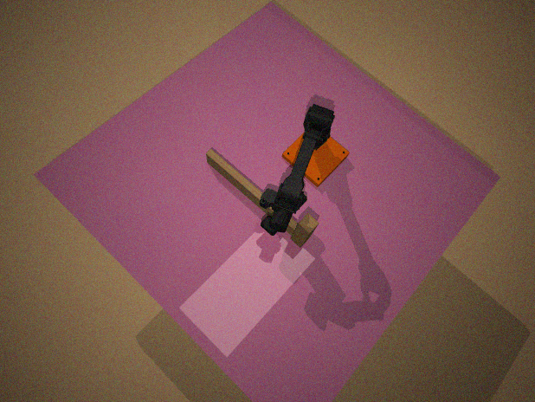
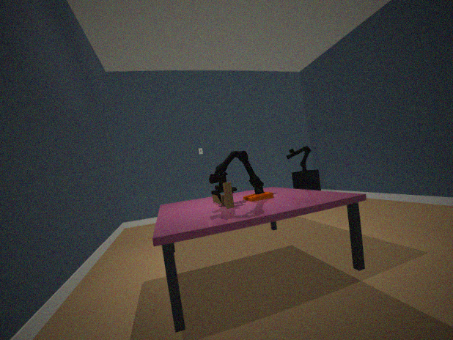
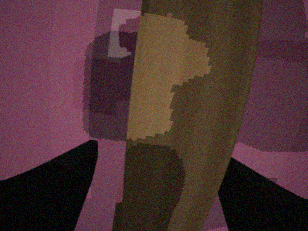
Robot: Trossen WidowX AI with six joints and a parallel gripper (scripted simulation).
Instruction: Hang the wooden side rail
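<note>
From my top view the side rail (image 1: pixel 235 178) is a long, plain, light-wood bar lying diagonally across the middle of the pink table (image 1: pixel 130 173). Its free end points toward the middle of the table's upper-left edge, and its other end runs under the arm to the headboard post (image 1: pixel 305 230), a short, stubby block of the same pale wood standing near the table's centre. I cannot make out the steel hooks or the pins in any view; that joint is hidden by the arm and too small to tell.

The gripper (image 1: pixel 272 225) sits directly above the rail just beside the post, and its jaws are spread apart with nothing clamped between them.

The wrist view gives me what the top cannot: the rail (image 3: pixel 193 114) close up, running lengthwise through the middle of the picture, mottled olive and tan with patches of shadow, and pink surface visible on both sides of it.

The exterior view alone shows height: the post (image 2: pixel 228 195) stands upright on the table and the arm arches over it from the orange base plate (image 2: pixel 259 196).
</note>
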